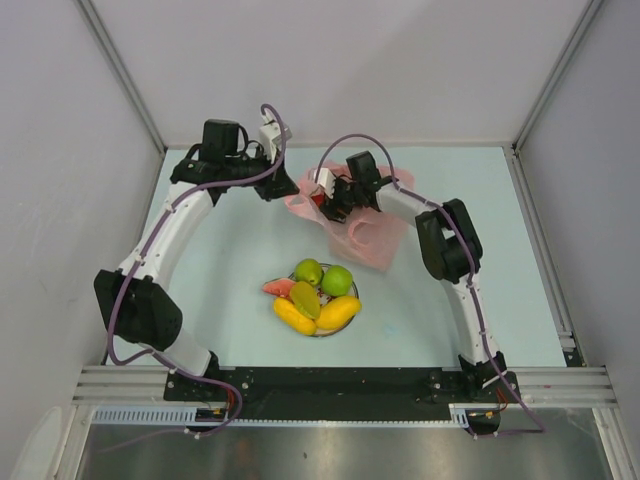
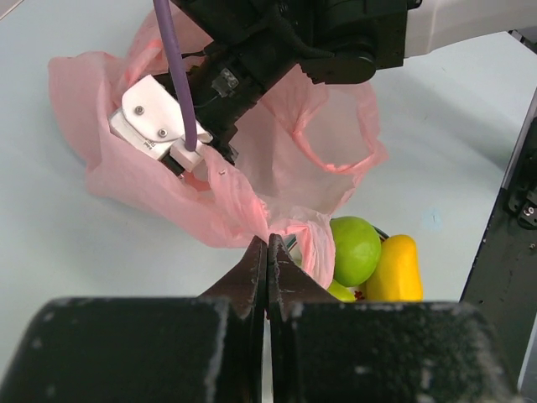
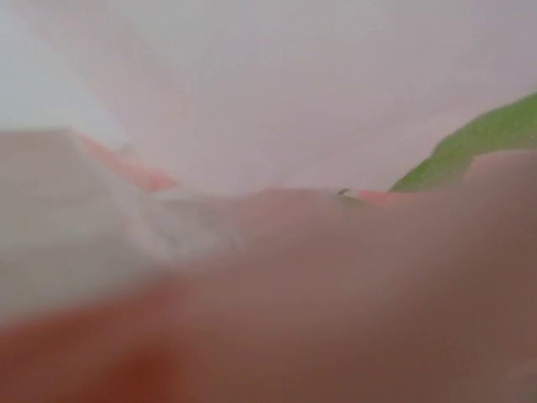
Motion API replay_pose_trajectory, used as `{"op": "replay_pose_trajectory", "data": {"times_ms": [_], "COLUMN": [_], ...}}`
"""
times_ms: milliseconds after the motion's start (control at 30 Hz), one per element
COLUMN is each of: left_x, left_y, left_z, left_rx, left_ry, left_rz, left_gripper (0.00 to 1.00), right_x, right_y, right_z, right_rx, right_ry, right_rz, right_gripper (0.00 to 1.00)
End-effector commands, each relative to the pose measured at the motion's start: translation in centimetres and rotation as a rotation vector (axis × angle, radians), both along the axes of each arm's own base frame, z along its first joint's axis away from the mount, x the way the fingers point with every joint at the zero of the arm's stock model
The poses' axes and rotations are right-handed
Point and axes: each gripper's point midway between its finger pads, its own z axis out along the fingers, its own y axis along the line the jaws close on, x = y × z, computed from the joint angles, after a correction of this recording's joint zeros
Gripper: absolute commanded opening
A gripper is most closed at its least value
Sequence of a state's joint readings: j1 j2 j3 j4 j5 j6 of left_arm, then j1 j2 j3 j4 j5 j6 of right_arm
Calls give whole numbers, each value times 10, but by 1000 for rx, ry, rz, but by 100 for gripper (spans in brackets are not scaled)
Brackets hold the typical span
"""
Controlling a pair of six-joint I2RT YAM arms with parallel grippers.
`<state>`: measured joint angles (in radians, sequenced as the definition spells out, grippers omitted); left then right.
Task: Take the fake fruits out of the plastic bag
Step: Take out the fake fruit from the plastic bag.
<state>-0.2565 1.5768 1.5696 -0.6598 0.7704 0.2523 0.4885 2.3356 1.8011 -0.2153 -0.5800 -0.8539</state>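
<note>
The left gripper (image 2: 268,245) is pinching the plastic bag (image 2: 126,168). Its own wrist view is showing both fingers pressed flat together, with a fold of the pink rim drawn to a point at their tips. The top view is showing this too small to make out.

The right gripper (image 1: 328,203) is reaching into the bag's mouth. The film is covering its fingers in every view, so I cannot tell whether they are apart or together. Its wrist camera is giving only blurred pink film and a green sliver at the right edge.

From above, the fake fruits (image 1: 315,297) are lying heaped on a plate (image 1: 356,296), near the bag on the table (image 1: 220,260). The left wrist view is catching only a green fruit (image 2: 352,250) and a yellow fruit (image 2: 393,269) past the bag.
</note>
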Motion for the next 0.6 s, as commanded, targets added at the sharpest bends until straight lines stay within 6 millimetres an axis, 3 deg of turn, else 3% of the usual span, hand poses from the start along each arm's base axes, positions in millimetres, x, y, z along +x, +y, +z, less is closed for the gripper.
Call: {"op": "replay_pose_trajectory", "data": {"times_ms": [0, 100, 200, 267, 300, 400, 567], "left_x": [-1, 3, 8, 13, 15, 24, 29], "left_y": [0, 1, 3, 5, 6, 10, 7], "left_z": [7, 2, -3, -8, -9, -14, -8], "left_rx": [-26, -26, -8, 2, 8, 24, 12], "left_ry": [-31, -18, -19, -14, -15, -22, -37], "left_rz": [-3, 17, 40, 62, 71, 107, 113], "left_gripper": [0, 0, 0, 0, 0, 0, 0], "right_x": [4, -1, 3, 4, 1, -19, -54], "right_y": [-4, -8, -11, -13, -15, -20, -37], "right_z": [7, 9, 36, 57, 80, 118, 149], "right_rx": [17, -4, 31, 69, 93, 140, 152], "right_ry": [23, 42, 61, 66, 49, 57, 53], "right_rz": [14, 29, -10, -25, -25, -14, -6], "right_gripper": [60, 37, 27, 24, 22, 19, 17]}}
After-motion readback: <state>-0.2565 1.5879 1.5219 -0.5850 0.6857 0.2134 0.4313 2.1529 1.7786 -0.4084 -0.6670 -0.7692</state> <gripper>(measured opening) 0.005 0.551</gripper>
